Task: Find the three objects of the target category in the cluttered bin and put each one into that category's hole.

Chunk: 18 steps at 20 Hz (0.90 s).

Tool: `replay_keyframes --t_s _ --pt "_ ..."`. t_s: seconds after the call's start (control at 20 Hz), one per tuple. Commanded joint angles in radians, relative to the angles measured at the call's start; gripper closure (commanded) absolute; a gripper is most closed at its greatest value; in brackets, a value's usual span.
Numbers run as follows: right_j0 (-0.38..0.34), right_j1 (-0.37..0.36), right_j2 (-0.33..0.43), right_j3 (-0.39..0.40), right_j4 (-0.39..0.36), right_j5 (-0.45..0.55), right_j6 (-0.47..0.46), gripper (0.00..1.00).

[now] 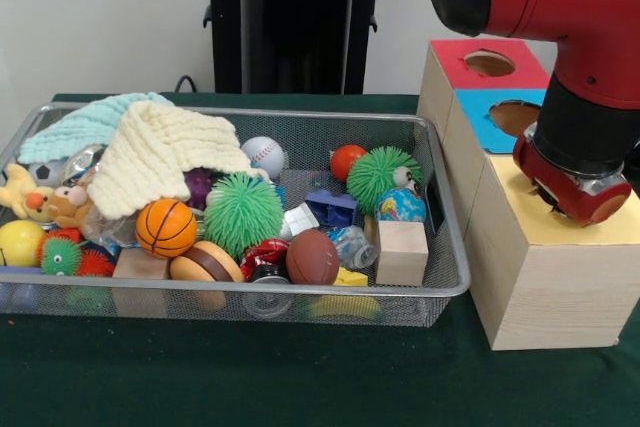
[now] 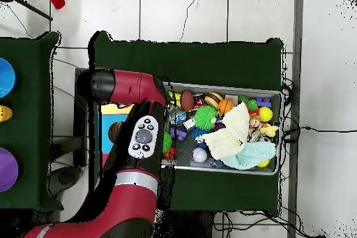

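Note:
The wire mesh bin (image 1: 300, 115) holds several toys. No white bundle with coloured spots shows clearly; any such may lie under the cream knitted cloth (image 1: 165, 152). The blue-green globe ball (image 1: 402, 205) lies at the bin's right end. The largest pale wood box (image 1: 545, 282) stands right of the bin, with a yellow card top (image 1: 610, 232). My gripper (image 1: 573, 197) is down inside that top's hole, and the arm's end hides the hole. In the overhead view the arm (image 2: 143, 137) covers the boxes beside the bin (image 2: 223, 170).
The red-top box (image 1: 490, 65) and the blue-top box (image 1: 510, 117) stand behind the yellow one. The bin also holds green spiky balls (image 1: 243, 212), a basketball (image 1: 165, 227), a baseball (image 1: 263, 155), a wood block (image 1: 402, 252), a teal cloth (image 1: 80, 127) and a football (image 1: 312, 257).

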Motion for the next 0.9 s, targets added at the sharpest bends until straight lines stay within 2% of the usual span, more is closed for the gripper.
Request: replay_keyframes --t_s 0.05,0.4,0.45,0.6,0.7,0.9 --pt "-0.129 0.175 0.047 0.100 -0.115 -0.406 0.015 1.00" --pt "-0.158 0.129 0.099 0.145 -0.106 -0.403 -0.024 1.00" --pt "-0.192 0.113 0.154 0.176 -0.083 -0.403 -0.056 1.00" --pt "-0.251 0.090 0.240 0.217 -0.056 -0.372 -0.114 1.00" --pt "-0.215 0.085 0.178 0.181 -0.102 -0.342 -0.079 1.00" --pt "-0.195 0.036 0.139 0.163 -0.141 -0.252 -0.073 1.00"
